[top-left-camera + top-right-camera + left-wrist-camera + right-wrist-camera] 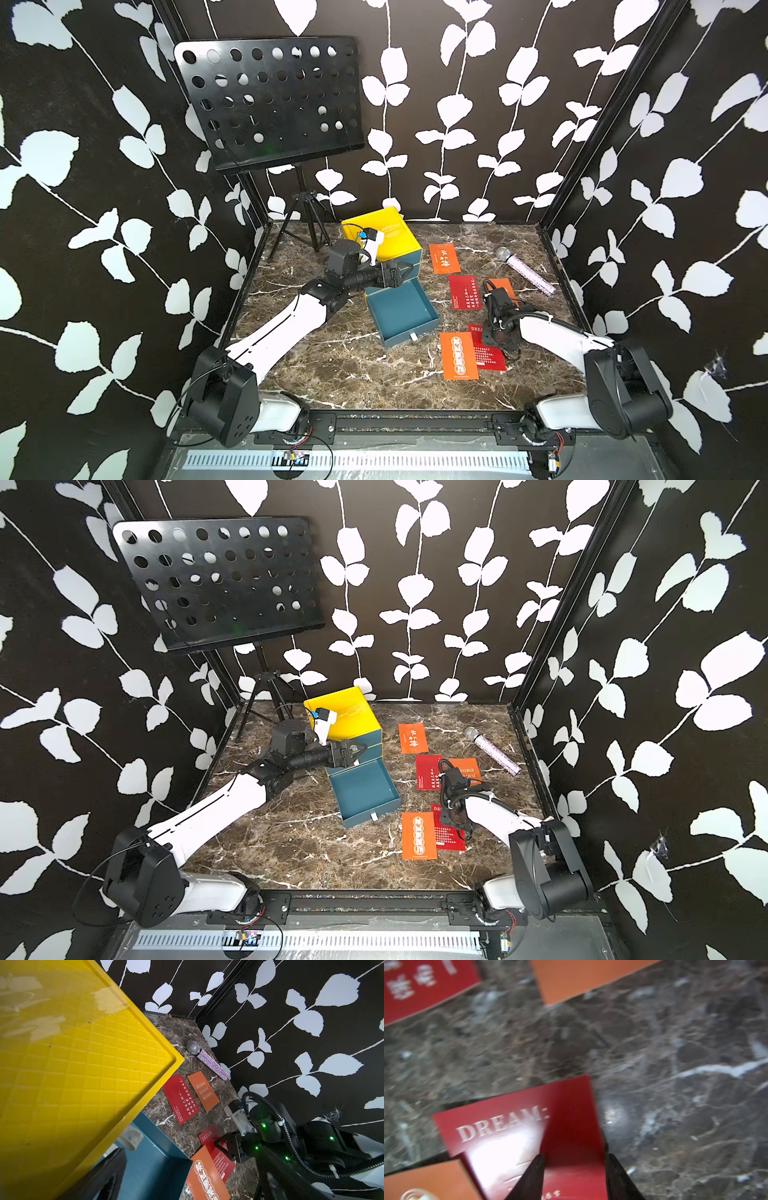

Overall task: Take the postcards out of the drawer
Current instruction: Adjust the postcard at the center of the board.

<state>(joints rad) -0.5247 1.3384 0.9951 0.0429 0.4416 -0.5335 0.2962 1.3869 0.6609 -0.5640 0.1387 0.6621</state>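
The teal drawer (399, 309) stands pulled out of the yellow-topped box (384, 232), and nothing shows inside it. Several postcards lie on the marble to its right: an orange one (444, 258) at the back, a red one (464, 292), an orange FORTUNE card (203, 1091), the red DREAM card (512, 1126) and an orange one (458, 355) overlapping it. My right gripper (575, 1157) hangs over the DREAM card, jaws apart, with the card's corner showing between the tips. My left gripper (405, 272) stands wide open against the box front, above the drawer's back end.
A glittery microphone (525, 270) lies at the back right near the wall. A black perforated music stand (270, 99) rises on its tripod (305, 216) at the back left. Patterned walls close in three sides.
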